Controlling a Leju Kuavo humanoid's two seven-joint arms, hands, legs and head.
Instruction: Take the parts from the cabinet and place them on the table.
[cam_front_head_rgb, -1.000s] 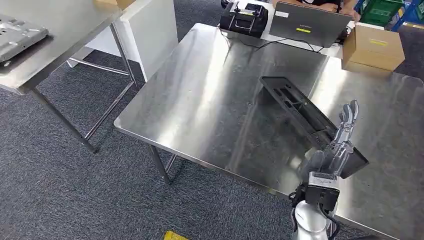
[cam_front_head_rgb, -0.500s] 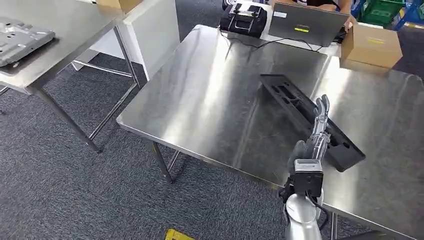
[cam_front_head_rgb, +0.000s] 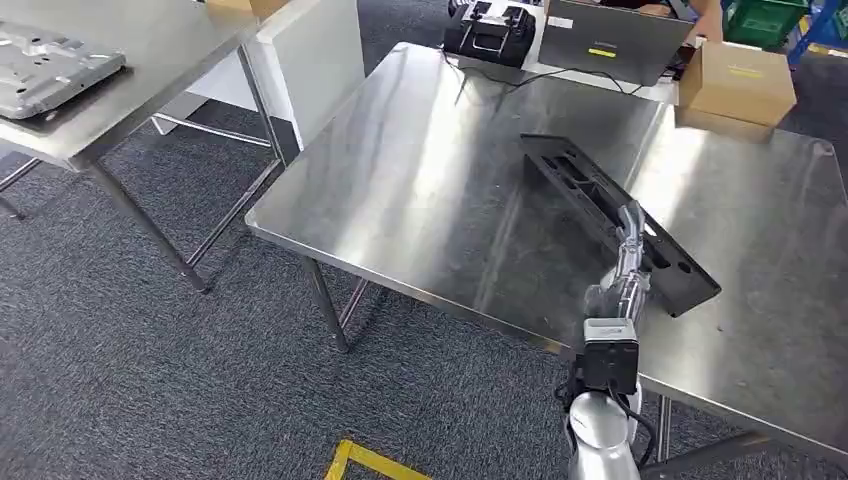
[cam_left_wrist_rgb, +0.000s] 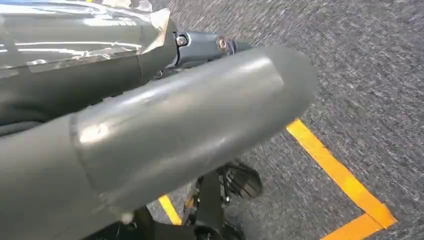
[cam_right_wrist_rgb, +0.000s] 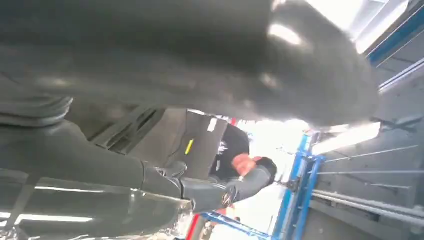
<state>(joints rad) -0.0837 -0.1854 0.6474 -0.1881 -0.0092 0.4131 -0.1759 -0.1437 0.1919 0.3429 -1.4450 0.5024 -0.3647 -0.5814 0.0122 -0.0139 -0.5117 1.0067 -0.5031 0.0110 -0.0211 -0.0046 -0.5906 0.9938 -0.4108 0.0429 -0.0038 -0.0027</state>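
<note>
A long black slotted part (cam_front_head_rgb: 590, 190) lies flat on the steel table (cam_front_head_rgb: 420, 180), running from mid-table toward the near right. My right hand (cam_front_head_rgb: 625, 265) is raised over the table's front edge, just left of the part's near end. Its fingers are straight and spread, holding nothing. The right wrist view looks past the hand's grey thumb (cam_right_wrist_rgb: 200, 60) to the part's slots (cam_right_wrist_rgb: 132, 127). My left hand (cam_left_wrist_rgb: 175, 125) hangs over the carpet, with its fingers stretched out and nothing in them.
A cardboard box (cam_front_head_rgb: 738, 82), a grey case (cam_front_head_rgb: 610, 40) and a black device (cam_front_head_rgb: 488, 28) stand along the table's far edge. A second steel table (cam_front_head_rgb: 150, 70) at the left carries a grey metal plate (cam_front_head_rgb: 50, 68). Yellow tape (cam_front_head_rgb: 365, 462) marks the carpet.
The camera has shifted slightly. My right hand has come off the part's near end and drawn left and back toward the table's front edge. The part stays on the table.
</note>
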